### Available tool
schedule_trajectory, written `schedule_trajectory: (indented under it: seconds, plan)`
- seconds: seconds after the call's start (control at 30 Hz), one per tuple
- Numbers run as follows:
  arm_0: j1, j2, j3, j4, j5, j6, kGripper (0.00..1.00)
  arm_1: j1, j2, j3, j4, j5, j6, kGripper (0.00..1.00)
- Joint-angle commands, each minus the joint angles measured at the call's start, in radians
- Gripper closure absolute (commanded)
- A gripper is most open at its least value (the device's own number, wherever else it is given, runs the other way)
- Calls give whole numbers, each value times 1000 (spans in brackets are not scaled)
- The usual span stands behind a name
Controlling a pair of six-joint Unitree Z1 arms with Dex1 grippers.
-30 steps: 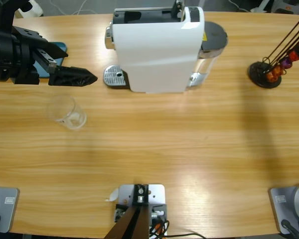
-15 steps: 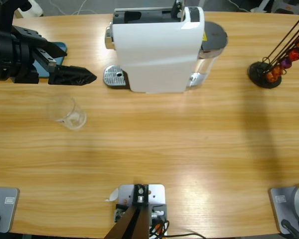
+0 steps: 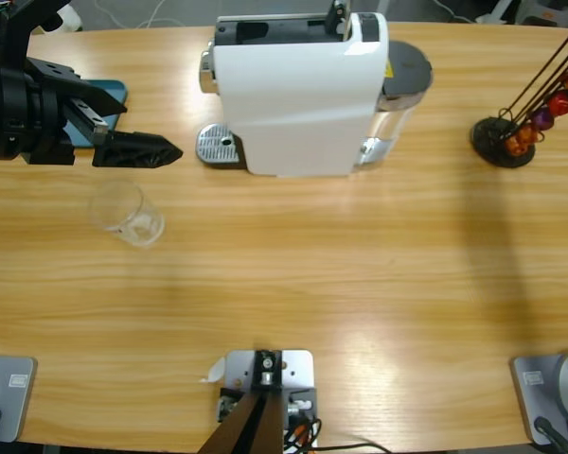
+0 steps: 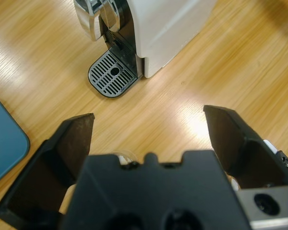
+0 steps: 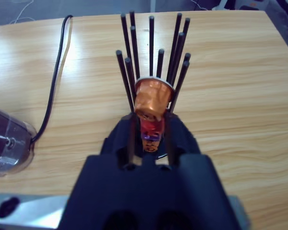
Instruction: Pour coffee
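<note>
High view puts the glass (image 3: pixel 123 212) at the left of the table, upright and standing free; it looks clear to me, and I can't make out any coffee in it from here. Just beyond it, on the far side, my left gripper (image 3: pixel 137 149) hangs with its tip pointing right toward the drip tray (image 3: pixel 220 146). In the left wrist view the jaws stand wide apart with nothing between them, and only a sliver of the glass's rim (image 4: pixel 122 156) peeks over the gripper body, so I judge the glass sits under and slightly behind the jaws, not yet lined up for a grasp.

The tray juts from the left end of the white machine (image 3: pixel 298 95), and I read it as the spot where a glass belongs under the spout (the grid is bare at the moment). A blue pad (image 3: pixel 99 99) lies at the far left, partly under the arm.

Only the dark tip of my right gripper (image 5: pixel 149 139) is visible in the high view, at the right edge; its wrist view looks straight at the capsule rack (image 5: pixel 151 76), with an orange capsule (image 5: pixel 152 101) and a darker one below it seated among the black rods. The jaws seem close around that stack, but I cannot tell whether they are gripping or simply closed near it. The rack (image 3: pixel 521 113) stands at the far right, well apart from the glass.
</note>
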Motion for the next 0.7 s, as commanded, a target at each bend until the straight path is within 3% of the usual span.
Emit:
schedule_trajectory:
  seconds: [0.03,0.3,0.33,0.37,0.7]
  plan:
    - [-9,-10,42,-10,15,-11,9,-8,22,35,-10,-4,29,295]
    - [-9,-13,47,-10,16,-11,9,-9,55,28,-13,-40,28,387]
    - [-9,-13,47,-10,16,-11,9,-15,59,28,-13,-47,28,488]
    - [-9,-12,47,-10,16,-11,9,-20,60,28,-13,-47,28,500]
    - [-9,-15,57,-10,16,-11,9,-22,79,17,-27,-47,60,497]
